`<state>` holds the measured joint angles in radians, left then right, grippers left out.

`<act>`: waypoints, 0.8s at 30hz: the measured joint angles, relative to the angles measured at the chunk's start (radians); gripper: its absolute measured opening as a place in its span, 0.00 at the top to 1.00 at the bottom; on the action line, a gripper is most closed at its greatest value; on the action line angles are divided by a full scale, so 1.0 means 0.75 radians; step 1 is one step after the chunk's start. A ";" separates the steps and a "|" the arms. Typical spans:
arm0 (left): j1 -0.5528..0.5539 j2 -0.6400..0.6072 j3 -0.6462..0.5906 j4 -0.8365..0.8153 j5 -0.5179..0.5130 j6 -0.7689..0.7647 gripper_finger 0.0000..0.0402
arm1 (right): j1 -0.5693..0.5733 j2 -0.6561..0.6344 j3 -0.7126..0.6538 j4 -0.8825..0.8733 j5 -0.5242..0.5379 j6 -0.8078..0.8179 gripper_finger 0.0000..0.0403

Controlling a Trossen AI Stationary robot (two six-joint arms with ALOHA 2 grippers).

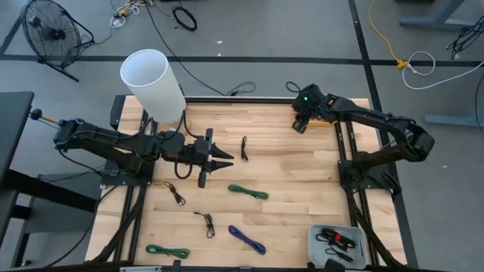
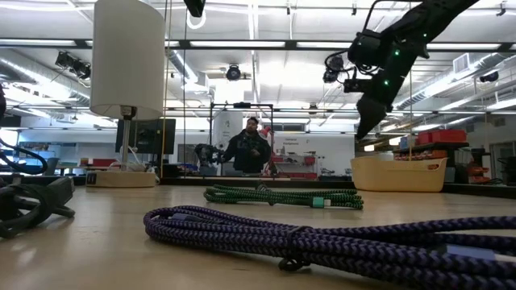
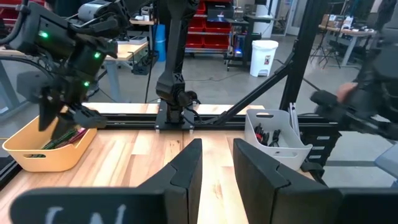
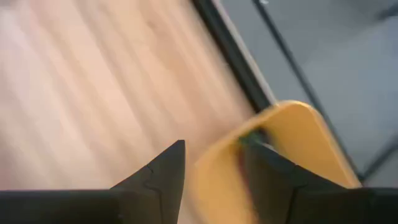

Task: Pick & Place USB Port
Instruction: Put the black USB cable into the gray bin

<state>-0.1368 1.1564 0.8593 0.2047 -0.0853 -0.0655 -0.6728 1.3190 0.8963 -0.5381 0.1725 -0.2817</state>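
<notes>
The right claw (image 1: 300, 125) hangs with fingers apart and empty beside the yellow bin (image 3: 46, 144), so the placing step looks finished, and next comes reaching for another cable (image 1: 249, 192) on the surface (image 1: 302, 181).

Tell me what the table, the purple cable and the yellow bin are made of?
The table looks like wood: pale planks with grain lines and a smooth, slightly shiny finish. The purple cable seems to have a woven fabric sleeve; you can see braided strands. The yellow bin is probably plastic: one even colour, smooth walls, rounded rim.
</notes>
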 joint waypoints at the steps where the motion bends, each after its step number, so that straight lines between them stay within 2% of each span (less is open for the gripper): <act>1: 0.000 0.000 0.000 0.000 0.000 0.000 0.77 | 0.022 0.000 0.000 -0.001 -0.029 0.029 0.59; 7: 0.000 0.000 0.000 0.000 0.000 -0.001 0.77 | 0.173 0.000 0.000 -0.002 -0.262 0.190 0.59; 11: 0.000 0.000 0.000 0.000 -0.001 -0.001 0.77 | 0.277 0.000 0.000 -0.001 -0.350 0.316 0.59; 16: 0.000 0.000 0.000 0.000 0.000 -0.001 0.77 | 0.437 0.001 0.000 0.019 -0.359 0.490 0.59; 22: 0.000 0.000 0.000 -0.001 -0.003 -0.006 0.77 | 0.581 0.001 0.000 0.057 -0.346 0.581 0.59; 24: -0.001 0.000 0.000 -0.003 -0.068 -0.053 0.77 | 0.610 0.001 0.000 0.065 -0.346 0.589 0.59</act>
<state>-0.1376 1.1564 0.8593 0.2026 -0.1360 -0.1051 -0.2151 1.3193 0.8963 -0.4896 -0.0872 0.1599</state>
